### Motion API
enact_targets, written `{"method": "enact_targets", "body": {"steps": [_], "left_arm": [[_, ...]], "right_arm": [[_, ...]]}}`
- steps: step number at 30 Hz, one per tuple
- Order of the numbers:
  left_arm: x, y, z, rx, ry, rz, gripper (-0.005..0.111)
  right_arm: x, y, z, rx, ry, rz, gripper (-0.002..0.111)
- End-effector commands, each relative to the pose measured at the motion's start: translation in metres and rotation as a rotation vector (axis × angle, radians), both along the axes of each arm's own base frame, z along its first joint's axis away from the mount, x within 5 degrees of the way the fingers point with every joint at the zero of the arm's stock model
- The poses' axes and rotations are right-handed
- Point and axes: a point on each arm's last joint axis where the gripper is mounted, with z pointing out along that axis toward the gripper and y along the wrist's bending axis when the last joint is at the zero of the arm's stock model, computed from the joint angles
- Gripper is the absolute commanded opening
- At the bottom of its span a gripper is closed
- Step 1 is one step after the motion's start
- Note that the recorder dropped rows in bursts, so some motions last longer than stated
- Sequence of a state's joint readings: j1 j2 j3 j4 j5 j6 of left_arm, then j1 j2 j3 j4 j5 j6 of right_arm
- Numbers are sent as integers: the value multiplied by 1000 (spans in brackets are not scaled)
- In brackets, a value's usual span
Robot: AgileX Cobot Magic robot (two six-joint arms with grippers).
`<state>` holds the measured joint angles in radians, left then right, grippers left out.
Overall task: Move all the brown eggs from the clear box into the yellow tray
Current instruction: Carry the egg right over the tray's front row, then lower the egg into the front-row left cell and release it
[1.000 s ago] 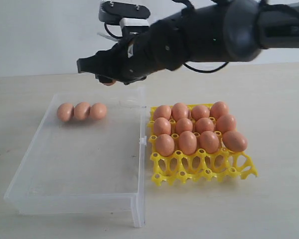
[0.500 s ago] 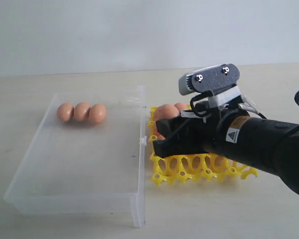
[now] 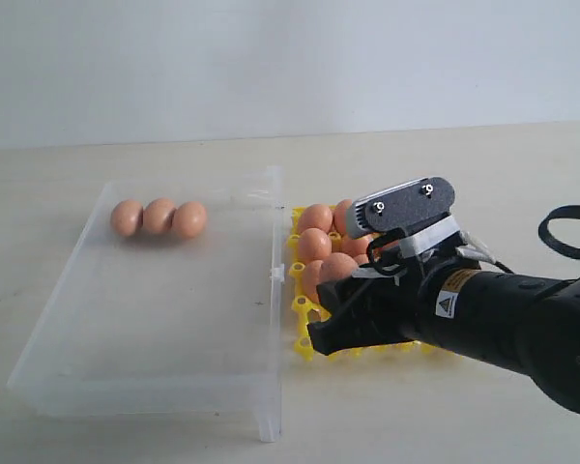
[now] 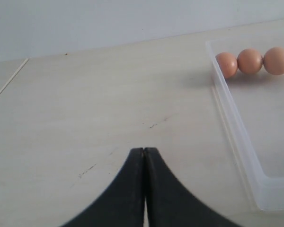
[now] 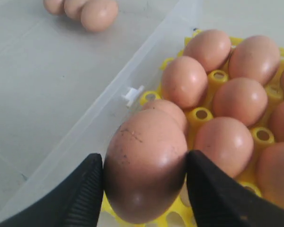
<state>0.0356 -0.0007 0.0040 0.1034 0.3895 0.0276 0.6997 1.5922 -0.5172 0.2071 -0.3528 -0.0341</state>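
Position of the right gripper [image 5: 146,196] differs from a second ago: then it hung high over the far edge of the clear box [image 3: 155,319]; now it sits low at the near left corner of the yellow tray [image 3: 303,309], lower and nearer than half a second ago. It is clamped on one held egg [image 5: 146,165], a finger [image 5: 83,194] against each side. The egg is over the tray's near left corner, close to the box wall; whether it rests in a cell cannot be told.

The three eggs [image 3: 159,217] in the far left corner of the box lie touching in a row, unmoved. The other eggs [image 3: 315,244] fill the tray's far rows.

The held egg is smooth and reddish-brown, with dark specks and a faint scratch on the shell.

The left gripper [image 4: 144,158] has its jaws pressed together, empty, over the bare table [image 4: 85,109] left of the box.
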Motion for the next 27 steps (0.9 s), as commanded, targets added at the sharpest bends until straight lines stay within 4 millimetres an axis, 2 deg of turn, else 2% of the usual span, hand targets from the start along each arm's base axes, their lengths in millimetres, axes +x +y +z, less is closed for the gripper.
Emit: {"method": "enact_targets", "body": {"steps": [1, 9, 16, 27], "left_arm": [[0, 0, 2, -7, -13, -6, 0], [0, 0, 2, -7, -13, -6, 0], [0, 0, 2, -7, -13, -6, 0], [0, 0, 2, -7, -13, -6, 0]], "right_arm": [[2, 2, -10, -16, -2, 3, 0], [8, 6, -21, 11, -11, -22, 0], [18, 17, -25, 20, 0, -6, 0], [19, 17, -32, 15, 21, -12, 0]]}}
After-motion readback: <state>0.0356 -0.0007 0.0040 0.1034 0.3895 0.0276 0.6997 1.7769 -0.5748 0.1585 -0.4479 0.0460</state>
